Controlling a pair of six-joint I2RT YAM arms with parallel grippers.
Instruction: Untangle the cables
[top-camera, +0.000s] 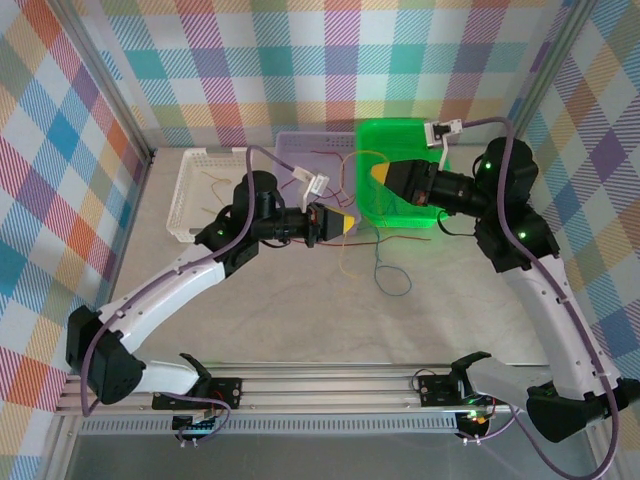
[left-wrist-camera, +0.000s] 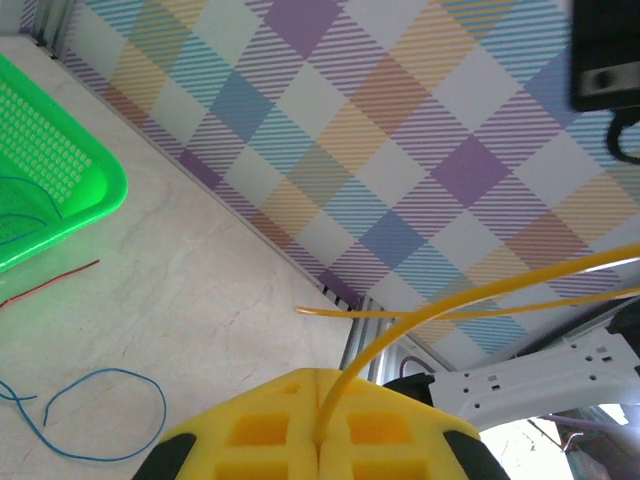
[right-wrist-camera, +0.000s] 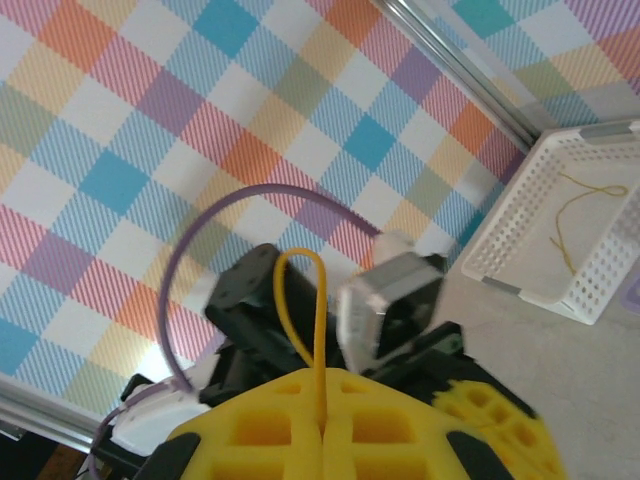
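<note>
My left end effector (left-wrist-camera: 320, 390) and right end effector (right-wrist-camera: 322, 385) each pinching the yellow wire (left-wrist-camera: 480, 296), closed tight, near the green basket (top-camera: 400, 140), blue wire (left-wrist-camera: 100, 372) and red wire (left-wrist-camera: 55, 280) lying loose on the desk (top-camera: 300, 320).

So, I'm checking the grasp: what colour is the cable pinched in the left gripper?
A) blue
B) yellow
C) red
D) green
B: in the left wrist view a yellow cable runs out of the shut left gripper.
</note>
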